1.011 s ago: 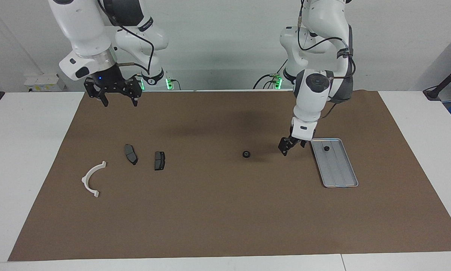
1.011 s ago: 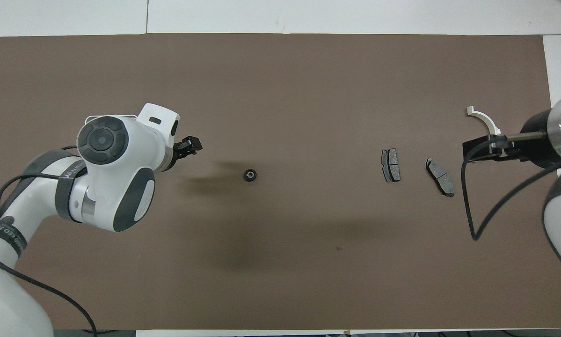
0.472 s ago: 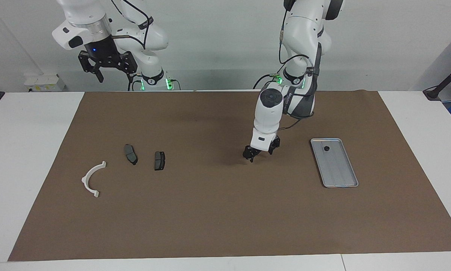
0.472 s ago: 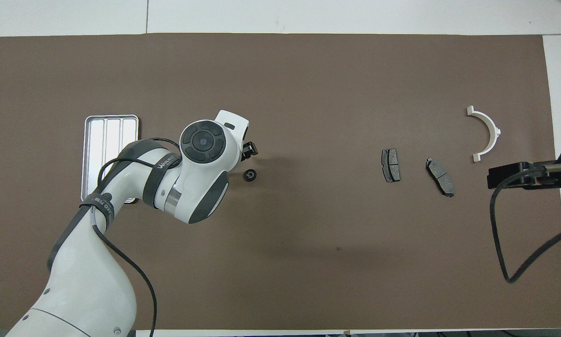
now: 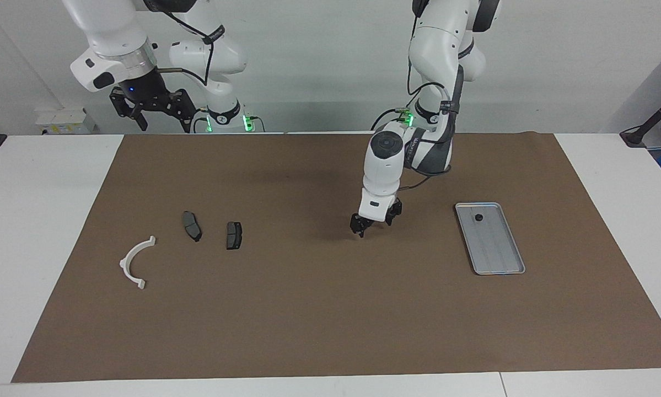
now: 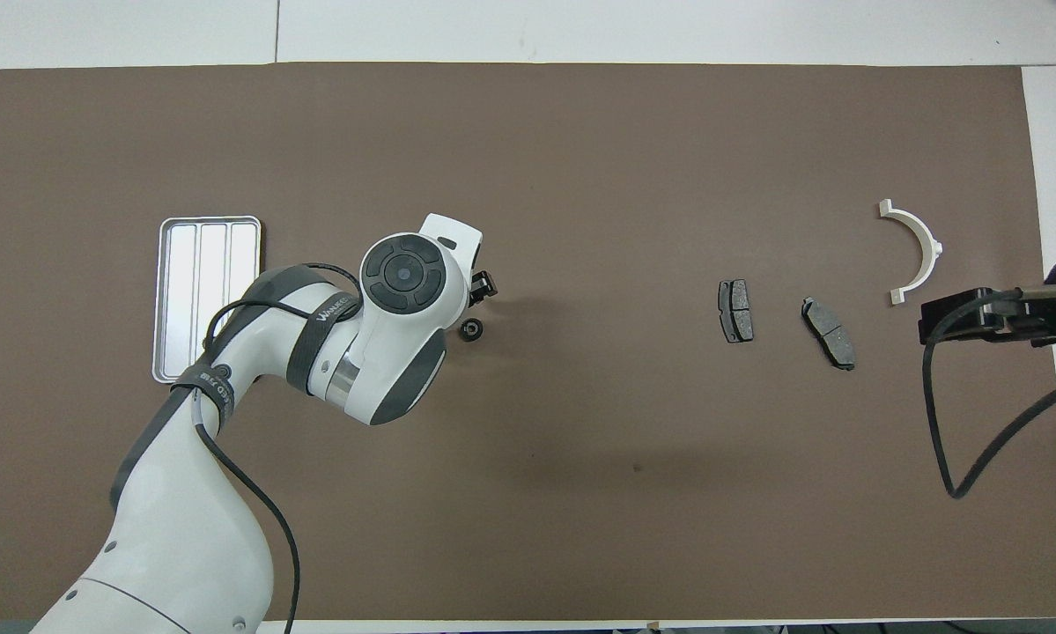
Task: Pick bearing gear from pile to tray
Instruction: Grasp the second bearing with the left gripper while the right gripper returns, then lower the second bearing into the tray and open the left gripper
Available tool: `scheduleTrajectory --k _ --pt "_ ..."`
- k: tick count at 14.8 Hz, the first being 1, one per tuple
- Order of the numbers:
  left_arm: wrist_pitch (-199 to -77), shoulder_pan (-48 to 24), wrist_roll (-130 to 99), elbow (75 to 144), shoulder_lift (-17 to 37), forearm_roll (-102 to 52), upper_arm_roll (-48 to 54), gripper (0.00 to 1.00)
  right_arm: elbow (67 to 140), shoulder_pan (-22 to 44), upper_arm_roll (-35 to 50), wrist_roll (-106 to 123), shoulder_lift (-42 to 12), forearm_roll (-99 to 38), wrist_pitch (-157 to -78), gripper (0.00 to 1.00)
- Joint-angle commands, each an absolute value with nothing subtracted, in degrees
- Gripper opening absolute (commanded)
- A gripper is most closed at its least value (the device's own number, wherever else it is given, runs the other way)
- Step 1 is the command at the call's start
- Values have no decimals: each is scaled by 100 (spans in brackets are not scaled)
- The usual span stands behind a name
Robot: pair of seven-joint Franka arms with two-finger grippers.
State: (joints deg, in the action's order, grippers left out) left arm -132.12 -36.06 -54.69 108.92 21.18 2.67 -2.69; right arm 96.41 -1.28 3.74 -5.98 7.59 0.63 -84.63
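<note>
A small black bearing gear (image 6: 470,330) lies on the brown mat, mid-table. My left gripper (image 5: 375,219) hangs low over it, open, nothing between its fingers. In the facing view one finger (image 5: 358,226) hides the gear. I cannot tell if they touch. The silver tray (image 5: 498,256) lies toward the left arm's end, with another black gear (image 5: 478,217) at its end nearer the robots. The rest of the pile, a white bracket (image 5: 134,262) and two brake pads (image 5: 192,226) (image 5: 234,235), lies toward the right arm's end. My right gripper (image 5: 156,113) waits open, raised high near the mat's edge.
The brown mat (image 5: 308,309) covers most of the white table. In the overhead view the left arm (image 6: 316,343) covers part of the tray (image 6: 202,264). The right arm's cable (image 6: 941,423) hangs over the mat's end.
The left gripper moved from beside the tray to over the loose gear and settled a little lower. The right gripper rose and drew back from the bracket toward the robots.
</note>
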Motion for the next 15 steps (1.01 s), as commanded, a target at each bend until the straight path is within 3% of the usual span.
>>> scheduleTrajectory --k 1,8,15 --pt "-13254 -3849 -5765 10784 2188 281 -352 97 9633 -343 501 -483 782 -53 -8534 100" --pt "-13491 -4052 -5924 11021 2188 281 -352 88 9607 -334 510 -483 782 -26 -8543 100" --pt "-13860 -3999 -5889 11452 2118 299 -378 86 9606 -202 510 -501 835 9 -8543 100"
